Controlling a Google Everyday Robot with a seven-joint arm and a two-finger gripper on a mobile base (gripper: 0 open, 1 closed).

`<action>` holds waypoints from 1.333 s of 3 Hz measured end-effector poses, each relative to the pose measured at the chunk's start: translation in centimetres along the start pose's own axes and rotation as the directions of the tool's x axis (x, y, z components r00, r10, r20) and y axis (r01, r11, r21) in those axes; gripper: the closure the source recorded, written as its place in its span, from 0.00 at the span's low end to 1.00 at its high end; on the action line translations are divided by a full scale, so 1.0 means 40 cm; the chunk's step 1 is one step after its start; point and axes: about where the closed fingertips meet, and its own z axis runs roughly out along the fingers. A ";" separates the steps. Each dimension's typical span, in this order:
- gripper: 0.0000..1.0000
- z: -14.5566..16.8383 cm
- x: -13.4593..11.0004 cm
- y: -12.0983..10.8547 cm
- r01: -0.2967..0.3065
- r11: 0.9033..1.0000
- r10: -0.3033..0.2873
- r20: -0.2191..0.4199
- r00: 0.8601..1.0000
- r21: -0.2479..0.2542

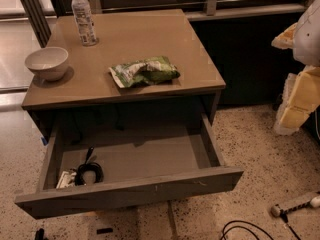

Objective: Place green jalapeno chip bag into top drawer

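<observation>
The wide, shallow grey-brown wooden top drawer (130,189) stands pulled open nearest, with a coiled black cable (88,174) in its front-left corner. Behind it, on the brown tabletop (150,39), the wrinkly green-and-white jalapeno chip bag (144,71) lies near the front edge. The white-and-yellow gripper (302,91) hangs at the right, well apart from the bag; I cannot tell whether its jaws are open.

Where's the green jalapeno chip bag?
Camera view: the green jalapeno chip bag lies on the tabletop near its front edge, right of the white bowl, above the open top drawer; the gripper is at the right edge.
</observation>
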 end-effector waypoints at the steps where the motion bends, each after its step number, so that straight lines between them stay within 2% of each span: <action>1: 0.00 -0.001 -0.001 -0.001 0.000 1.000 0.000 0.001 1.000 0.002; 2: 0.00 0.009 -0.024 -0.021 0.005 1.000 -0.006 0.040 0.999 0.028; 3: 0.00 0.043 -0.078 -0.072 0.015 0.998 -0.024 0.118 0.993 0.069; 4: 0.00 0.087 -0.162 -0.139 0.029 0.995 -0.047 0.206 0.977 0.091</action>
